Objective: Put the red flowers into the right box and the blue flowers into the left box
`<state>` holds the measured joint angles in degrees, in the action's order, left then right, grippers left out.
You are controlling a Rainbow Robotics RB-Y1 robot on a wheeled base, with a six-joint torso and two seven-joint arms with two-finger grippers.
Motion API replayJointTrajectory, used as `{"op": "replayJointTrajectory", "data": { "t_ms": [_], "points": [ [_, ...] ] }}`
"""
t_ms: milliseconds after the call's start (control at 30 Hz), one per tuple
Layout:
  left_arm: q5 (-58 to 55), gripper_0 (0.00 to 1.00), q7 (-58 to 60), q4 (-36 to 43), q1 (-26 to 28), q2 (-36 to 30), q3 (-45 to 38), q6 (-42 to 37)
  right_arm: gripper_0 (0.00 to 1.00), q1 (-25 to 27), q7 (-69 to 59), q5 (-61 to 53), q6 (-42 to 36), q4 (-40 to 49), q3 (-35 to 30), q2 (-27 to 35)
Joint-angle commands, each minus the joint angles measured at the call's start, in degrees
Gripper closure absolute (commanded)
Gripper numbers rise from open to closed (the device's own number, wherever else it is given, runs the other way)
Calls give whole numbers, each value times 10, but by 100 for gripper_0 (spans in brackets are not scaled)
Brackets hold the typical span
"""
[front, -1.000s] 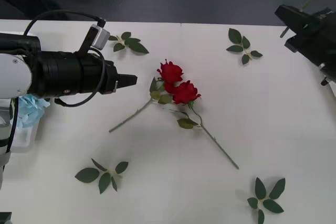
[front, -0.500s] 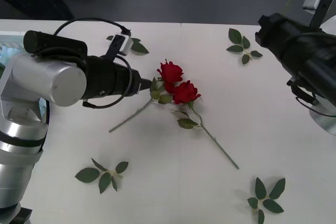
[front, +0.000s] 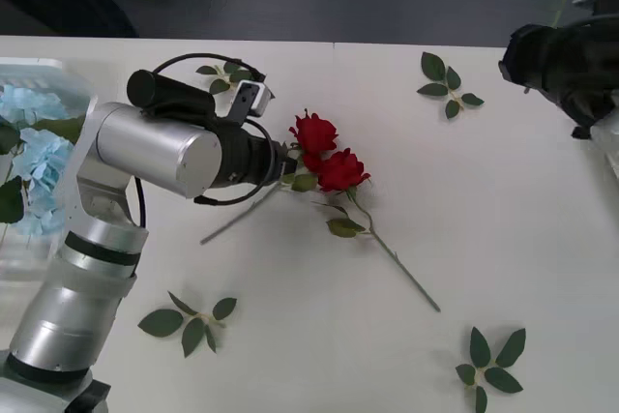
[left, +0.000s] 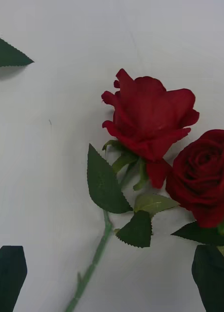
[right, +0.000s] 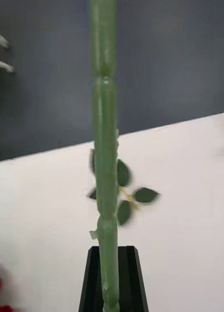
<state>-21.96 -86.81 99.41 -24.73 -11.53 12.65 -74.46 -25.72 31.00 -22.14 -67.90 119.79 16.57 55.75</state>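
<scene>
White bench beside a dark floor, two red flowers (front: 327,154) crossed at its middle.

Left gripper (front: 287,163) hovers right at the nearer rose's leaves, jaws spread wide apart, fingers (left: 9,273) at either side of the stem. Right gripper (right: 111,280) sits at the far right edge, jaws clamped on a green stem (right: 105,146) that stands upright. Blue flowers (front: 34,157) lie in the left box (front: 39,70) at the left edge. Loose leaf sprigs (front: 448,83) lie scattered around.
</scene>
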Motion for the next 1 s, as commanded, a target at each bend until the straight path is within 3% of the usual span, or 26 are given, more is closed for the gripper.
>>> {"op": "replayJointTrajectory", "data": {
  "t_ms": [33, 467, 633, 1000],
  "points": [
    [9, 0, 9, -25, -39, -5, 22, 3, 100, -11, 117, -34, -45, -32, -36, 5],
    [26, 0, -7, -148, -96, -6, 50, 3, 100, -11, 358, -63, -77, -196, -143, 6],
    [31, 0, -13, -162, -101, -6, 62, 3, 100, -11, 435, -62, -76, -253, -178, 9],
    [38, 0, -52, -172, -101, -3, 92, 3, 100, 17, 479, -6, -73, -335, -195, 43]
  ]
}}
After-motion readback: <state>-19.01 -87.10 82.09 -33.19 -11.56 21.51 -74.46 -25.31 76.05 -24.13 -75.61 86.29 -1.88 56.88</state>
